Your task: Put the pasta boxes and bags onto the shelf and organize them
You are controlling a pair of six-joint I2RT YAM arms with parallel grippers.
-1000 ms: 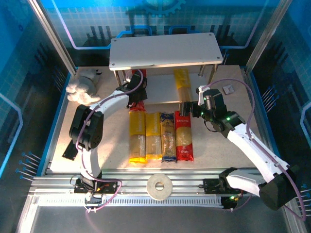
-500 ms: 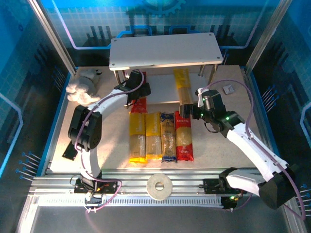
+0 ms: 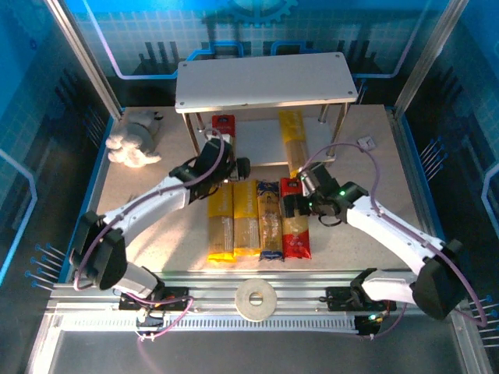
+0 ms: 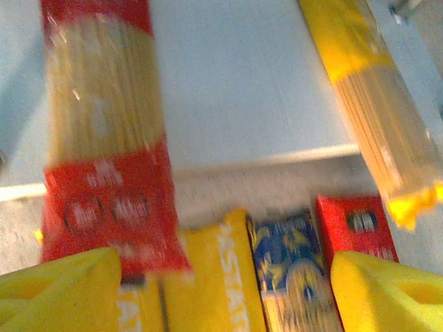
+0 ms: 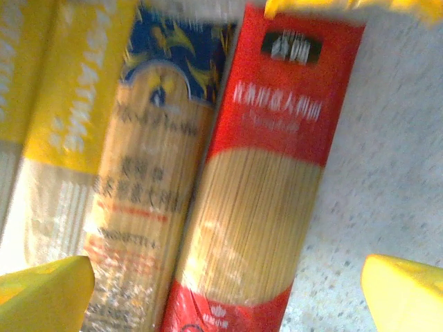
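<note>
1. The shelf (image 3: 261,80) stood at the far side of the table (image 3: 374,179).
2. On its lower board lay the shelved red pack (image 3: 224,125) to the left and the shelved yellow pack (image 3: 292,140) to the right. They were well apart, and the near end of each reached past the board's front edge.
3. Four more spaghetti packs lay side by side on the table just in front of the shelf. From left to right these were the outer yellow pack (image 3: 220,222), the inner yellow pack (image 3: 246,218), the dark blue pack (image 3: 270,222) and the table red pack (image 3: 295,234).
4. The left gripper (image 3: 230,167) hung over the near end of the shelved red pack. Its yellow fingers (image 4: 55,290) were spread wide and released, grasping nothing.
5. The right gripper (image 3: 295,209) hung over the far end of the table red pack. Its fingers (image 5: 408,290) were parted to either side, clear of the wrapper.
6. A tape roll (image 3: 256,297) lay on the rails at the near edge.
</note>
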